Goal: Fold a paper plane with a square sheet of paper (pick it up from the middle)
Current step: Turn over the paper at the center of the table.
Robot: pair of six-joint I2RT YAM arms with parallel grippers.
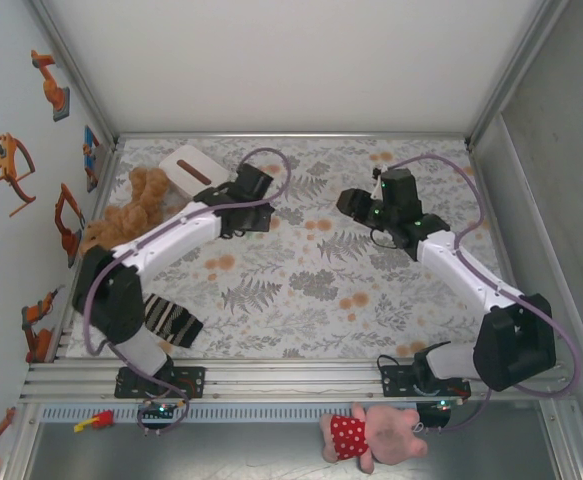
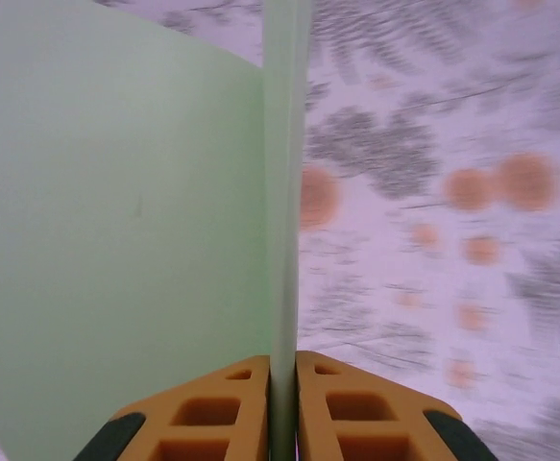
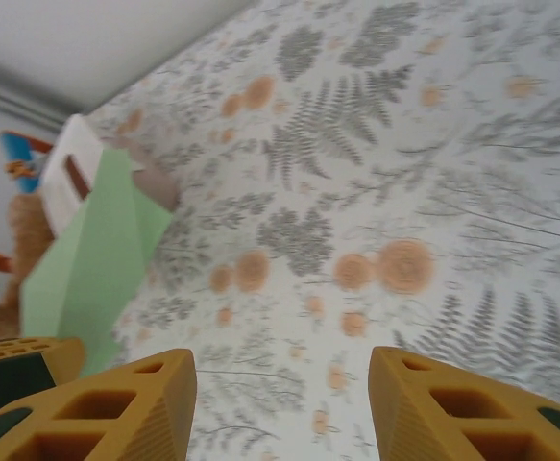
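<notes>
Green paper sheet (image 2: 116, 240) in left claw (image 2: 282, 373)

Fern-print table (image 1: 301, 300), white box (image 1: 186, 170), striped cloth (image 1: 171, 320)

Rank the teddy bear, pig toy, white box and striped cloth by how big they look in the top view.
1. teddy bear, largest, though the left arm hides part of it.
2. pig toy, a little smaller.
3. white box and striped cloth look about alike, so unranked.
</notes>
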